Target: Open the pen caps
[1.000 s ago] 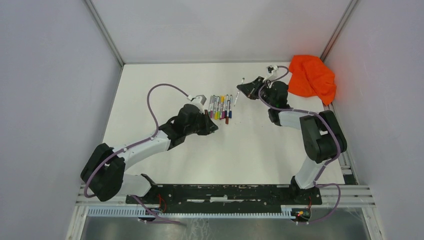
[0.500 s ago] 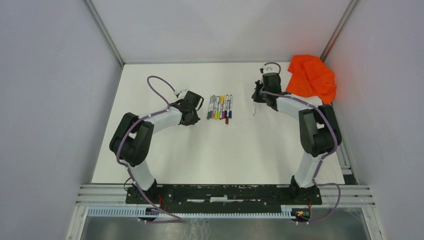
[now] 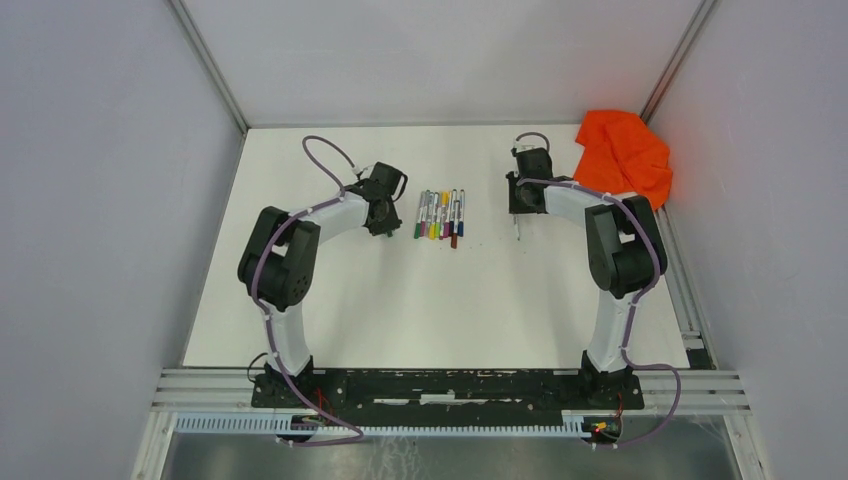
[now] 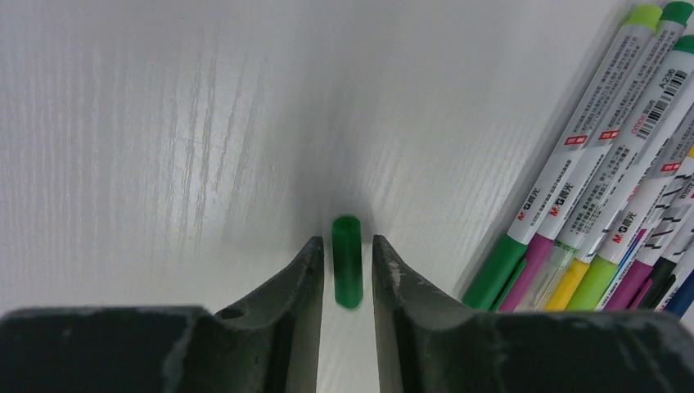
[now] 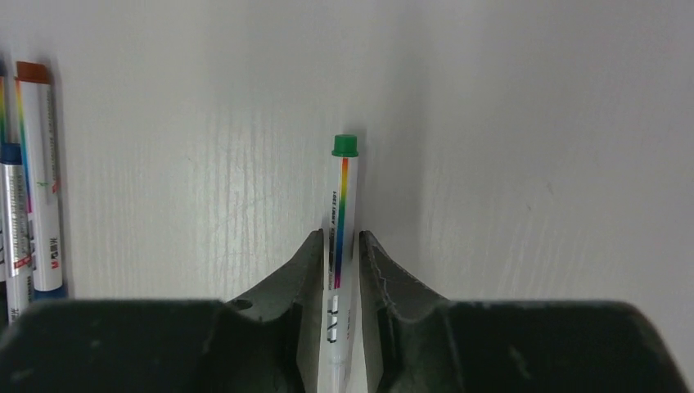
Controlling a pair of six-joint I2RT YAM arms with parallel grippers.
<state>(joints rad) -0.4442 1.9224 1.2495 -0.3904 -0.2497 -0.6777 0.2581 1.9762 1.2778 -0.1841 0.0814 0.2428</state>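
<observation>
I'm watching both arms folding up from their bases at the near edge and reaching out over the white table [image 3: 400,300], elbows raised, forearms angling inward toward the far half.

The left arm is bending sharply at its elbow and stretching its forearm to the right. Its wrist is tipping down, so the left gripper [image 3: 380,215] is pointing at the tabletop just left of the row of pens [image 3: 440,213]. On the left wrist camera I'm seeing the left gripper [image 4: 348,246] with its two fingers slightly apart. A green cap [image 4: 347,262] is lying on the table between them, with a thin gap showing on each side, so nothing is being squeezed. The capped pens [image 4: 589,180] are lying side by side off to the right of that view.

The right arm is mirroring this, its forearm running left from the elbow and its wrist turned down near the orange cloth [image 3: 622,155]. The right gripper [image 3: 518,205] is sitting over a single pen [image 3: 517,230] that is lying apart from the row. On the right wrist camera the right gripper [image 5: 341,237] is standing narrowly parted around the barrel of that pen [image 5: 342,205]. The pen's green end is pointing away from the fingers, and I'm making out slivers of gap beside the barrel.
</observation>
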